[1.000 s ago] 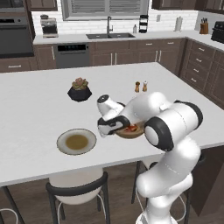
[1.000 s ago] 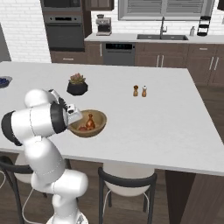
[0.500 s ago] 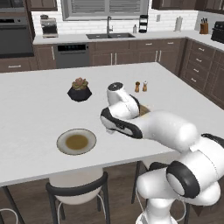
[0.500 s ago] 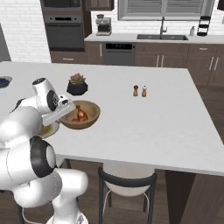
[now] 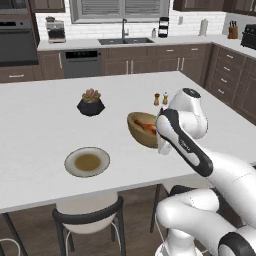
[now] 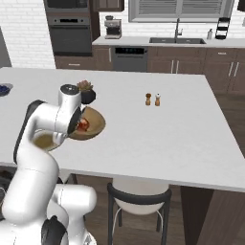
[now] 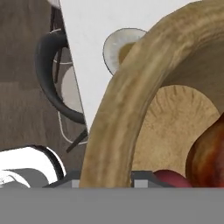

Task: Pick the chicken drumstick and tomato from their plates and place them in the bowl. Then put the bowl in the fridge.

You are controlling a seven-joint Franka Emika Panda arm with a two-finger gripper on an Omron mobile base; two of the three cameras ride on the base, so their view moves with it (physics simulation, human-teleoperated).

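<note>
Bowl (image 5: 141,129) held above the tabletop (image 5: 40,125), tilted, right of the tan plate (image 5: 87,162) and in front of the potted plant (image 5: 90,102). Hand (image 6: 76,125) clamped on the bowl's rim, rim running up between the fingers in the hand view. Drumstick (image 7: 208,155) and tomato (image 7: 171,179) inside the bowl, touching each other. Salt and pepper shakers (image 5: 160,98) just behind the bowl. Stool (image 5: 88,226) below the plate at the tabletop's near edge.

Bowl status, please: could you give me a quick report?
Hand clamped on the bowl's rim. Bowl lifted and tilted above the counter, drumstick and tomato inside. Tan plate left behind.
</note>
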